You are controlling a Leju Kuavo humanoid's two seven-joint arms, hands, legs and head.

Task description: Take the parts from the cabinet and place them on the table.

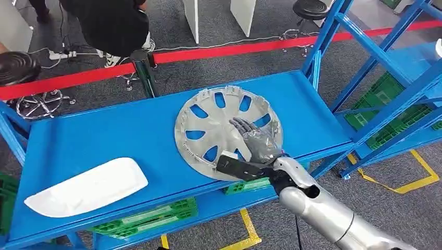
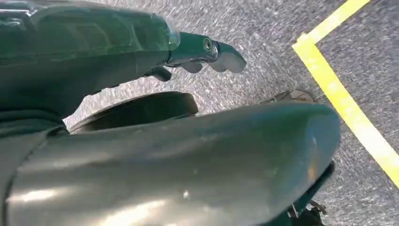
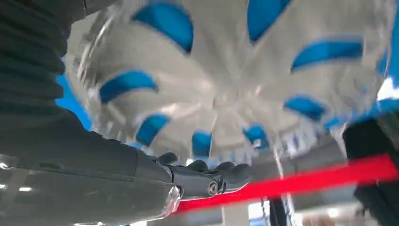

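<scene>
Silver hubcap [image 1: 219, 127] is lain on the blue table [image 1: 104, 135], right hand [image 1: 258, 140] spread flat on it. White panel [image 1: 86, 187] is set well apart. Left hand's [image 2: 207, 54] finger state cannot be told.

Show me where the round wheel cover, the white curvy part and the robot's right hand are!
wheel cover [image 1: 208, 122], head view, on a silver spoke left of the hub.
white part [image 1: 86, 187], head view, on its middle.
right hand [image 1: 258, 140], head view, on the back of the hand, over the wheel cover.

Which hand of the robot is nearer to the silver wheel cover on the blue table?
The right. The right hand is over the wheel cover, fingers spread across its face. The left hand hangs low by the robot's body above the grey floor, away from it.
</scene>
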